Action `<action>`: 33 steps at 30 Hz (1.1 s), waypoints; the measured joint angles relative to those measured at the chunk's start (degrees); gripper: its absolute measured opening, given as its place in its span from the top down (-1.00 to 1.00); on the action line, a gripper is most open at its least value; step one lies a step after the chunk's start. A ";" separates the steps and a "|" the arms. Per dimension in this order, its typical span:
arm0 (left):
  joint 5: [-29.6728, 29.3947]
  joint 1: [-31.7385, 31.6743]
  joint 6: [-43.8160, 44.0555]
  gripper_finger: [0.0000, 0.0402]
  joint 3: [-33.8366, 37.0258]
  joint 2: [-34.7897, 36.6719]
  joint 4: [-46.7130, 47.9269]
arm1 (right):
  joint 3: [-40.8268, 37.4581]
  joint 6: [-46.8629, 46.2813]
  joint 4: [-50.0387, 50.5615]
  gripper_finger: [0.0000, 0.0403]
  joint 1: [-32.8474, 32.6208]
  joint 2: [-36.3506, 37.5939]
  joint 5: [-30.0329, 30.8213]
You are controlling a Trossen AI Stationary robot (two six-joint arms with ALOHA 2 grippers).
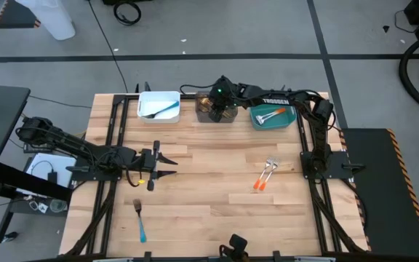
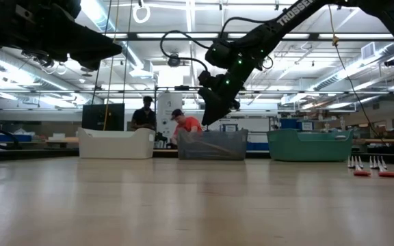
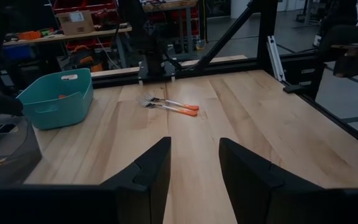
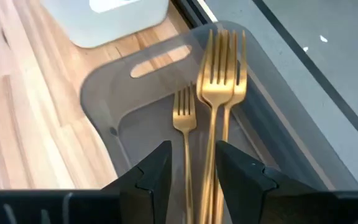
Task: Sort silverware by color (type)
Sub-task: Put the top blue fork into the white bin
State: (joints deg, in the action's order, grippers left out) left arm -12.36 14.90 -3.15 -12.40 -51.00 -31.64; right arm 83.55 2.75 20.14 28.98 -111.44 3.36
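Gold forks (image 4: 219,68) lie in the grey bin (image 4: 118,93) at the table's far edge, their handles running below my right gripper (image 4: 193,149). That gripper hovers open just above the bin (image 1: 215,115) and touches nothing. Two orange-handled forks (image 1: 266,175) lie side by side on the table toward the right. A blue-handled fork (image 1: 140,218) lies near the front left. My left gripper (image 1: 169,166) waits open over the table's left part, clear of everything.
The white bin (image 1: 158,106) at the far left holds a blue-handled utensil. The teal bin (image 1: 273,116) at the far right holds orange-handled forks. Black frame rails run along both sides of the table. People stand in the room beyond the far edge.
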 joint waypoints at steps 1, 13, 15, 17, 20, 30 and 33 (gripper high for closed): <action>0.00 0.01 -0.03 0.29 0.00 0.00 -0.13 | 0.02 -0.01 0.02 0.34 -0.11 0.00 0.00; 0.02 0.13 -0.35 0.29 0.00 0.00 -0.26 | 0.24 -0.27 1.35 0.34 -0.10 0.24 -1.46; 0.02 0.13 -0.46 0.29 0.00 0.00 -0.26 | 0.96 -0.19 2.16 0.34 -0.09 0.24 -1.43; 0.02 0.06 -0.46 0.29 0.00 0.00 -0.26 | 1.74 -0.12 2.09 0.34 -0.09 0.24 -1.40; 0.02 0.02 -0.45 0.29 0.00 0.00 -0.24 | 2.93 0.44 1.54 0.34 -0.09 0.27 -1.40; 0.02 0.09 -0.16 0.29 0.00 0.00 0.29 | 2.11 3.36 -4.23 0.34 2.26 -2.40 -1.44; 0.02 0.09 0.26 0.29 0.00 0.00 0.54 | 2.05 2.96 -3.98 0.34 2.96 -4.63 -1.49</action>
State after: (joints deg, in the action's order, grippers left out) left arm -12.34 14.98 -2.89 -12.40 -51.00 -31.10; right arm 85.60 5.71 16.16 31.93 -116.06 1.87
